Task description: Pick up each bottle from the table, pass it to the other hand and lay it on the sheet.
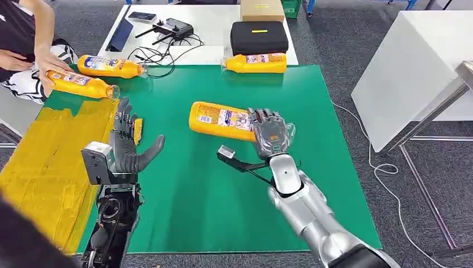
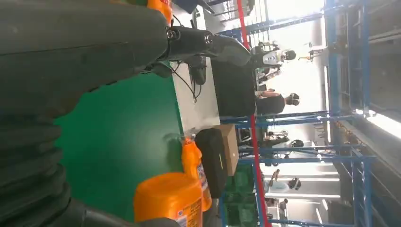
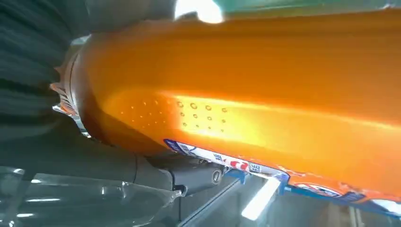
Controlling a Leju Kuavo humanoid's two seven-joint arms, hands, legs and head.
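The right hand holds an orange bottle over the middle of the green counter. The left hand is spread wide, holding nothing.

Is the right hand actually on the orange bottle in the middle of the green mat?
Touching. In the head view the right hand wraps the neck end of the orange bottle; the right wrist view shows it pressed against the hand.
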